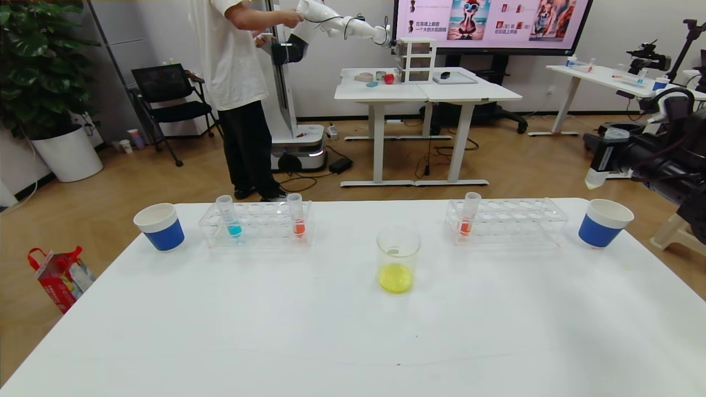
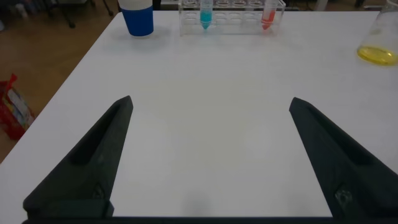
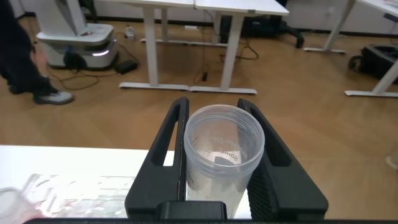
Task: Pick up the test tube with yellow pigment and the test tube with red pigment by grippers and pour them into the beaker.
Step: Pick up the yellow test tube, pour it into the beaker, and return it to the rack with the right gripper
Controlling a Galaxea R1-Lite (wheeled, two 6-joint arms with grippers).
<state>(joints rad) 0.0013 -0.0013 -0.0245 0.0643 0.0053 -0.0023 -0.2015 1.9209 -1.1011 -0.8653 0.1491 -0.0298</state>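
The beaker (image 1: 397, 259) stands mid-table with yellow liquid in its bottom, and it also shows in the left wrist view (image 2: 378, 45). My right gripper (image 1: 606, 157) (image 3: 214, 109) hangs off the table's far right corner, above a paper cup, shut on the test tube with yellow pigment (image 1: 600, 165) (image 3: 224, 155), which looks clear and drained. One test tube with red pigment (image 1: 298, 219) (image 2: 268, 15) stands in the left rack (image 1: 256, 227), another (image 1: 469, 218) in the right rack (image 1: 513, 220). My left gripper (image 2: 210, 101) is open over bare table, out of the head view.
A tube with blue liquid (image 1: 232, 218) (image 2: 205, 15) shares the left rack. Blue-and-white paper cups stand at the far left (image 1: 160, 226) (image 2: 138, 15) and far right (image 1: 604, 223). A person and another robot are behind the table; a red bag (image 1: 58, 275) lies on the floor.
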